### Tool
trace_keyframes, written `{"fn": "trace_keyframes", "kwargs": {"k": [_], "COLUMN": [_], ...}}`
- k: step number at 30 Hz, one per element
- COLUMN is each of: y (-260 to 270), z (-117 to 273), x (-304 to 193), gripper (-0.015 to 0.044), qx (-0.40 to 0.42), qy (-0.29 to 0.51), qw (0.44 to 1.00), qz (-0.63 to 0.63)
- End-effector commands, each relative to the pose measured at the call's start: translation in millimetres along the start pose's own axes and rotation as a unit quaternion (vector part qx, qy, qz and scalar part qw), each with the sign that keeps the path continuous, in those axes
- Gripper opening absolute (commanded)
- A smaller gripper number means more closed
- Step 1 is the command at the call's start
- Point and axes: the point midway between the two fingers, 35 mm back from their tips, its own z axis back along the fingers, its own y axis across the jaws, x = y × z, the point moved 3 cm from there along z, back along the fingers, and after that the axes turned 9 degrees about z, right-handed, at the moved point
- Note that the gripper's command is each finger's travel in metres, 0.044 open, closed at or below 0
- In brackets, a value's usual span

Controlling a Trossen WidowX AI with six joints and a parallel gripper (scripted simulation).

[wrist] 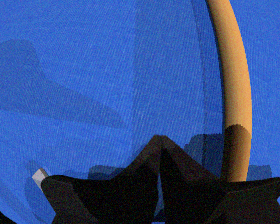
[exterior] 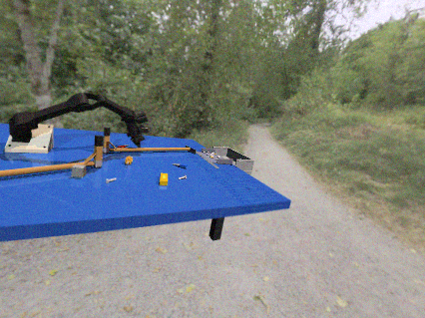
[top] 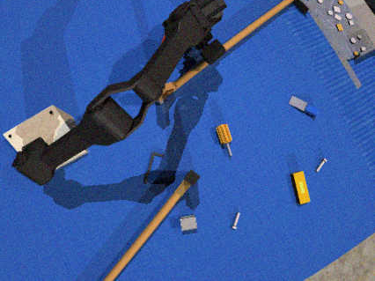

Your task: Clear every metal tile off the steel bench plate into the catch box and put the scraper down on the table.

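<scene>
The long scraper (top: pixel 260 21) (exterior: pixel 160 150) (wrist: pixel 236 75) lies on the blue table, its black blade (top: pixel 299 3) at the near edge of the steel plate (top: pixel 341 42). Its upright grip post (exterior: pixel 107 144) stands at the handle's rear end; the arm covers its top in the top view. Several white and orange tiles (top: pixel 340 26) (exterior: pixel 212 156) are spread over the plate. The catch box (top: pixel 363 11) (exterior: pixel 244 164) is at the plate's far end. My gripper (exterior: pixel 138 143) (wrist: pixel 159 141) is shut and empty, above the table, beside the handle, which runs to its right in the wrist view.
A second wooden handle (top: pixel 145 235) (exterior: pixel 40 169) with a black-topped post lies nearer the front. A hex key (top: pixel 150 165), orange screwdriver (top: pixel 224 134), grey block (top: pixel 188 223), yellow box (top: pixel 301 188), blue-and-grey piece (top: pixel 304 107) and two screws (top: pixel 236 220) (top: pixel 321 165) lie about.
</scene>
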Motion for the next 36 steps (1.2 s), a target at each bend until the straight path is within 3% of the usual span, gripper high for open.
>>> {"fn": "trace_keyframes", "kwargs": {"k": [1, 36], "y": [-0.3, -34.3], "z": [-2.0, -3.7], "x": [-2.1, -3.9], "gripper": [0.0000, 0.0000], "qx": [-0.002, -0.002], "qy": [0.001, 0.002], "qw": [1.000, 1.000], "qz": [0.003, 0.003]}}
